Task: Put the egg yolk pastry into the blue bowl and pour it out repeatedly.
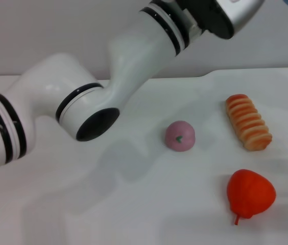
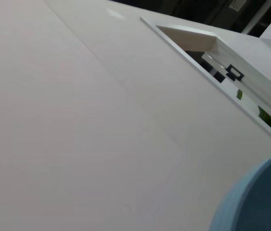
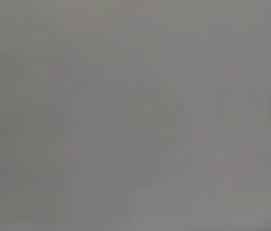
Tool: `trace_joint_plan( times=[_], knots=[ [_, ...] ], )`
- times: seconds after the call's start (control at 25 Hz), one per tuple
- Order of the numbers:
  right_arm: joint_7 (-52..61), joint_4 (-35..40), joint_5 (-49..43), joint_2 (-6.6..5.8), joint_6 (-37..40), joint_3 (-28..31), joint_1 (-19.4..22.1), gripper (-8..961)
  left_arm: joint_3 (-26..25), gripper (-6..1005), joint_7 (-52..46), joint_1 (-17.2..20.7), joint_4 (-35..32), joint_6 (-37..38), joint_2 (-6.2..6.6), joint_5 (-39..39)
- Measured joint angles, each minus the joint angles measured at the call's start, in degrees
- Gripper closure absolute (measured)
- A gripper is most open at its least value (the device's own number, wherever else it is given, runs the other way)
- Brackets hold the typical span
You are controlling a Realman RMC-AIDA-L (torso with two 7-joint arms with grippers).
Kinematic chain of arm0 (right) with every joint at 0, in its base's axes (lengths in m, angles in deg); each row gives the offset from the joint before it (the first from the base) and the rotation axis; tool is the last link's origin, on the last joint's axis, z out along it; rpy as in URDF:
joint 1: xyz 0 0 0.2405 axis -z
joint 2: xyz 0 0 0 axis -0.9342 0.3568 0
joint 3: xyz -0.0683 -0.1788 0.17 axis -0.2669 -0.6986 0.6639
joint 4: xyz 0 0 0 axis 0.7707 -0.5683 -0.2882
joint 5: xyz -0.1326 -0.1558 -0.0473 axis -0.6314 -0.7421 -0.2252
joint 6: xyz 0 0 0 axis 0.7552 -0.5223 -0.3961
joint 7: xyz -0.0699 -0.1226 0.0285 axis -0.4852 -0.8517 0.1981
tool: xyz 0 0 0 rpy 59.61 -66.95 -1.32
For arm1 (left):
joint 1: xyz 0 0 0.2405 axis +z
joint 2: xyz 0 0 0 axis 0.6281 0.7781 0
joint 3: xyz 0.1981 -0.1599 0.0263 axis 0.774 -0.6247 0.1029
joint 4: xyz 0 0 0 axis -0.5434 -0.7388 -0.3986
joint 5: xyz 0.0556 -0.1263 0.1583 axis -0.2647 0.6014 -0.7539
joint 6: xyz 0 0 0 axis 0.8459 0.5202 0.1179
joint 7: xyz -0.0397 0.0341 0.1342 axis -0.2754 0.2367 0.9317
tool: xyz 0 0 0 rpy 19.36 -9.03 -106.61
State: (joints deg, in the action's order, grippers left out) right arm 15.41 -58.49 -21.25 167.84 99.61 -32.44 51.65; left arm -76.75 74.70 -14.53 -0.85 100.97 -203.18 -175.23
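**Bowl carried high, pastry out of sight**

The blue bowl (image 2: 255, 197) is being glimpsed only as a rim beside the left wrist camera; it is being gripped by the left hand. The egg yolk pastry is being shown nowhere near the pink bun (image 1: 180, 136). Any tipping is best done slowly, over open table (image 1: 108, 204).

Light-blue bowl (image 2: 258, 202), pink bun (image 1: 180, 136) marked green, orange-striped bread (image 1: 247, 122), red-orange fruit (image 1: 249, 194), white table (image 1: 134, 204).

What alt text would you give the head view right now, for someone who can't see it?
The left arm reaches diagonally up across a white table, its end running out of frame. To its right lie a pink bun, a ridged orange-striped bread and a red strawberry-shaped toy.
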Motion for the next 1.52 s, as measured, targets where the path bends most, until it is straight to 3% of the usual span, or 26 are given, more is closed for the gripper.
trace_joint_plan(
  times=[0.12,0.16,0.52,0.92,1.24,1.52],
  knots=[
    [0.03,0.09,0.00,-0.03,-0.01,0.00,-0.05,528,0.17,999,0.51,-0.88,0.38,-2.99,0.00,0.71],
    [0.04,0.15,0.00,-0.04,-0.01,0.00,-0.06,528,0.20,999,3.33,-2.97,0.41,-9.50,-0.01,1.06],
    [0.29,0.11,0.00,-0.09,-0.01,0.00,-0.38,528,0.77,999,13.71,-4.33,0.44,-12.57,0.00,5.33],
    [0.45,0.29,0.00,-0.09,-0.01,0.00,-0.62,528,6.27,1000,26.38,-2.22,-1.00,-0.55,0.00,9.52],
    [0.48,0.30,0.01,-0.13,-0.04,0.00,-0.74,528,11.09,1000,28.90,-1.00,-3.16,9.20,0.00,9.34],
    [0.50,0.29,0.01,-0.17,-0.07,0.00,-0.75,528,12.81,999,29.56,-1.08,-4.16,10.78,0.00,9.26]
  ],
)
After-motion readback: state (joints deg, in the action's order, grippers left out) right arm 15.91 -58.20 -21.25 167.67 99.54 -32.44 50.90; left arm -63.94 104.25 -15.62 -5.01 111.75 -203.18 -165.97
